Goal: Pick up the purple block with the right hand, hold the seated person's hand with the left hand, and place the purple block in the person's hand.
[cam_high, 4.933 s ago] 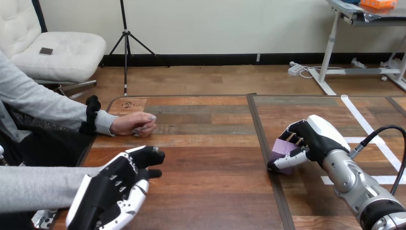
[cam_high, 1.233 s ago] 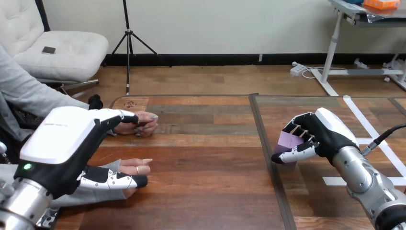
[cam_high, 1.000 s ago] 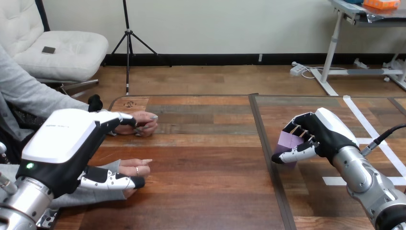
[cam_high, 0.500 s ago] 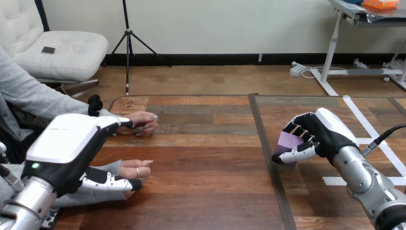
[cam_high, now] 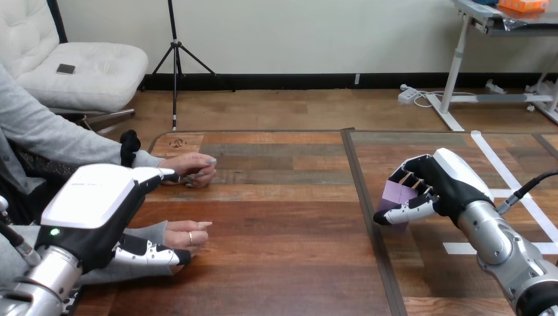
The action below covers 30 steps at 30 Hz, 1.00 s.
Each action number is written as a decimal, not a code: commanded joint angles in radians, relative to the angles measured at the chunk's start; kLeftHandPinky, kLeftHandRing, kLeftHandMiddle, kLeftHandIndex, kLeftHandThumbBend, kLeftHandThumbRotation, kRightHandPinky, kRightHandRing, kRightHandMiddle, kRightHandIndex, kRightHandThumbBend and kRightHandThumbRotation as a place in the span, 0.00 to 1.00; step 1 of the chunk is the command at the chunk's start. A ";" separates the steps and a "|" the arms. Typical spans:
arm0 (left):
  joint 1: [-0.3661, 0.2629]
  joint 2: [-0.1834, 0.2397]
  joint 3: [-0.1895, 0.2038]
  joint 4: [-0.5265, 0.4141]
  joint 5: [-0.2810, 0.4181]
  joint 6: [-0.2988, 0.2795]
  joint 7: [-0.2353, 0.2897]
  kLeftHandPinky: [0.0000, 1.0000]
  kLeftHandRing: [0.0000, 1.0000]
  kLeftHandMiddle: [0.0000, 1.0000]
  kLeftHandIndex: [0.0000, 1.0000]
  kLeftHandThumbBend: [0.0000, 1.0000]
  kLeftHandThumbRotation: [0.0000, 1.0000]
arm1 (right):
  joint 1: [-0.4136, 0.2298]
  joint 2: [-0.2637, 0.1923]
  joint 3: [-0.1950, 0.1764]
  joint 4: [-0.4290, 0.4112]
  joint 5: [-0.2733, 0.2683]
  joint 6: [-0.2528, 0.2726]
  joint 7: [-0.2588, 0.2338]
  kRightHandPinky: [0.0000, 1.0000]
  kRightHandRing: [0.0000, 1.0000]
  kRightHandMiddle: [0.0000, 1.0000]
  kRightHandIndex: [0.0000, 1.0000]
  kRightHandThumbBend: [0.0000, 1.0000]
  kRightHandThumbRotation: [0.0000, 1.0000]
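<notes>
The purple block (cam_high: 396, 195) sits in my right hand (cam_high: 449, 183), whose fingers and thumb are curled round it, a little above the table at the right. My left hand (cam_high: 92, 205) hangs at the lower left, back upward, over the wrist of the person's nearer hand (cam_high: 185, 234). That hand lies flat on the table with its fingers pointing right. My left hand's fingers reach out straight above the wrist and its thumb (cam_high: 152, 256) lies along the near side; I see no grip round it. The person's farther hand (cam_high: 191, 169) rests loosely closed on the table behind.
A dark seam (cam_high: 359, 197) runs front to back through the wooden table (cam_high: 283, 224), between my two hands. White tape strips (cam_high: 501, 172) mark the right part. The person's grey sleeves come in from the left edge.
My left hand has sunk lower and turned to come over the person's nearer wrist, uncovering more of their fingers. My right hand and the block have stayed still.
</notes>
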 commanded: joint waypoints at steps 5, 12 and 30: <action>-0.095 0.041 -0.041 0.060 0.028 0.026 0.046 0.76 0.80 0.82 0.81 1.00 0.41 | -0.083 -0.034 -0.018 -0.041 0.009 -0.015 0.004 0.41 0.45 0.49 0.50 0.70 0.00; -0.122 0.052 -0.069 0.105 0.037 0.036 0.052 0.77 0.80 0.83 0.81 1.00 0.38 | -0.084 -0.035 -0.018 -0.042 0.006 -0.019 -0.007 0.42 0.46 0.49 0.49 0.71 0.00; -0.172 0.083 -0.133 0.170 0.051 0.075 0.016 0.79 0.79 0.81 0.81 1.00 0.32 | -0.084 -0.032 -0.028 -0.045 0.014 -0.018 0.001 0.42 0.46 0.49 0.49 0.71 0.00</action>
